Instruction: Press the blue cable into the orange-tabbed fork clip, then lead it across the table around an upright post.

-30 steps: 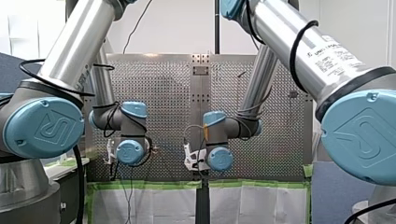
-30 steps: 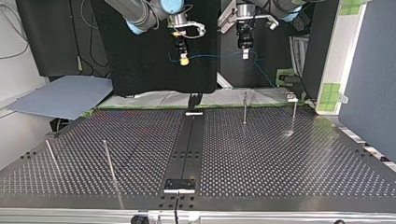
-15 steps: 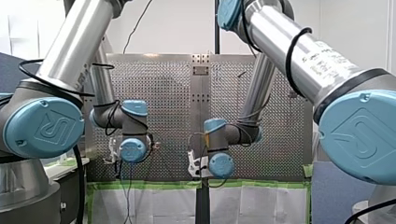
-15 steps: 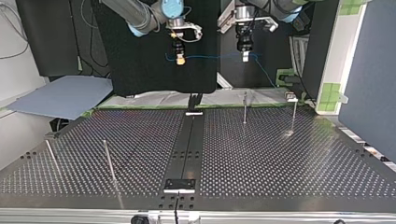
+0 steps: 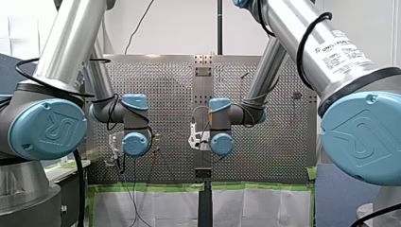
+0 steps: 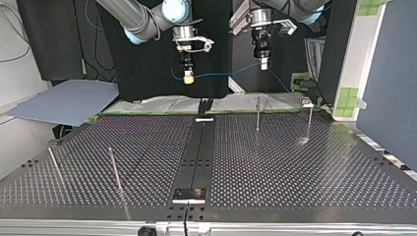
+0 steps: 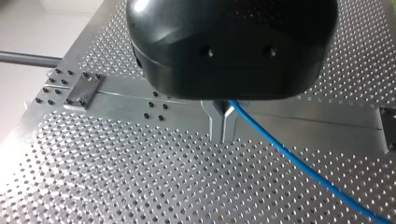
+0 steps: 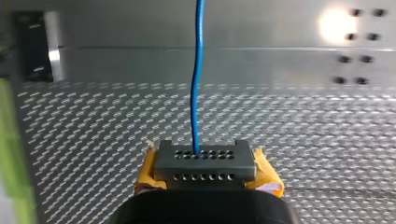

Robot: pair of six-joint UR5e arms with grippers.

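You have the left tool (image 7: pixel 223 136) pinched shut on the blue cable (image 7: pixel 299 163), which trails off beside it. The right tool (image 8: pixel 204 158) clamps it too, with the cable running straight ahead, nearly straight between both.

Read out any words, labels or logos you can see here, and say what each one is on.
"UR" logo, stylised: on the blue joint cap of my left arm, and on the matching cap of my right arm.
White label on my right arm: print too small to read.
Nothing else legible.
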